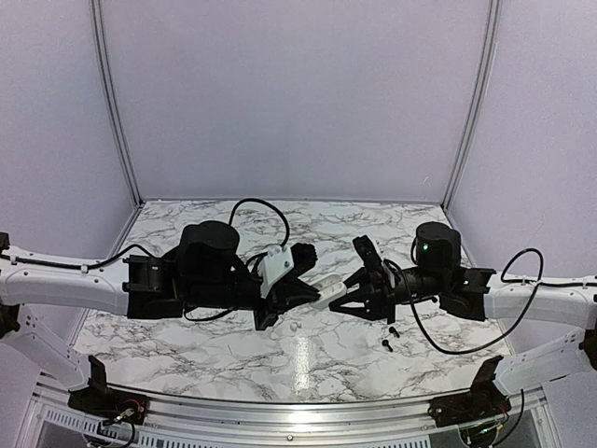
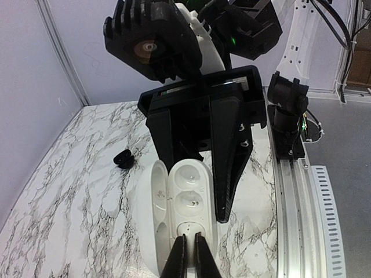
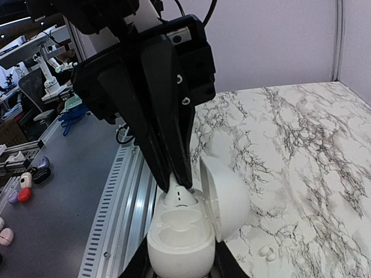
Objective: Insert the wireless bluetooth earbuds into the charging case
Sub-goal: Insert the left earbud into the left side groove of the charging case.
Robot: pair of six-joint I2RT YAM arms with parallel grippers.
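The white charging case [image 3: 179,237] stands with its lid [image 3: 229,197] open, and my right gripper [image 3: 179,267] is shut on its body. My left gripper [image 2: 188,255] is shut on a white earbud [image 2: 188,228], which sits stem-down in the end socket. The earbud [image 3: 178,194] shows under the left fingers [image 3: 168,156] in the right wrist view. The other two sockets [image 2: 191,200] look empty. In the top view the case [image 1: 329,292] hangs above the table between the left gripper [image 1: 312,287] and the right gripper [image 1: 347,297]. A second white earbud [image 1: 294,329] and two black earbuds [image 1: 390,338] lie on the table.
The marble table has an aluminium rail [image 2: 295,191] along its near edge. Both black earbuds lie right of the case. The loose white earbud [image 3: 267,252] lies left of the case. Booth walls close the back and sides.
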